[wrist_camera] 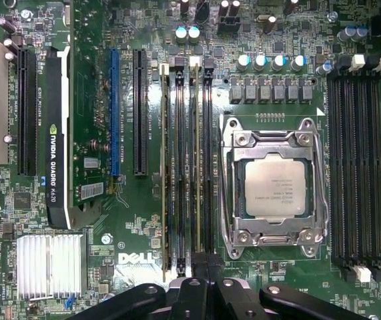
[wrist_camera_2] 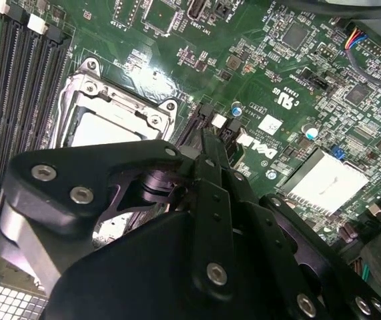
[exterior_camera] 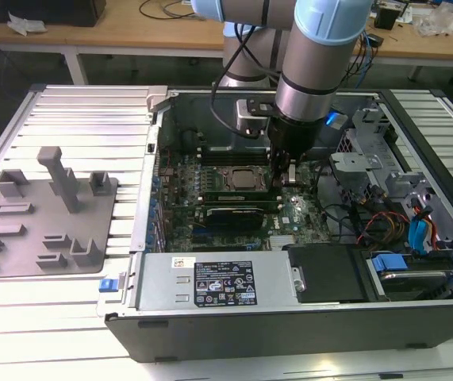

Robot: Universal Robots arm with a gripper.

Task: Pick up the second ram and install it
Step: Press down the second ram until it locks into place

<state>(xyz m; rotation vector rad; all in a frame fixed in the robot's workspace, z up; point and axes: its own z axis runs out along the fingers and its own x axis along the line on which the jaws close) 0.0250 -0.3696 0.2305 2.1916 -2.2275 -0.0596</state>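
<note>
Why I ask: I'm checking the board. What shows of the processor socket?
The processor socket lies flat on the green motherboard, between two banks of black memory slots. A shiny metal frame with screws at its corners is closed around a square, grey-lidded chip. Nothing touches it; the gripper stands beside it.

The slatted white tabletop (exterior_camera: 83, 127) carries an open computer case (exterior_camera: 289, 309) and, at the exterior view's left, a grey fixture plate (exterior_camera: 40, 230).
</note>
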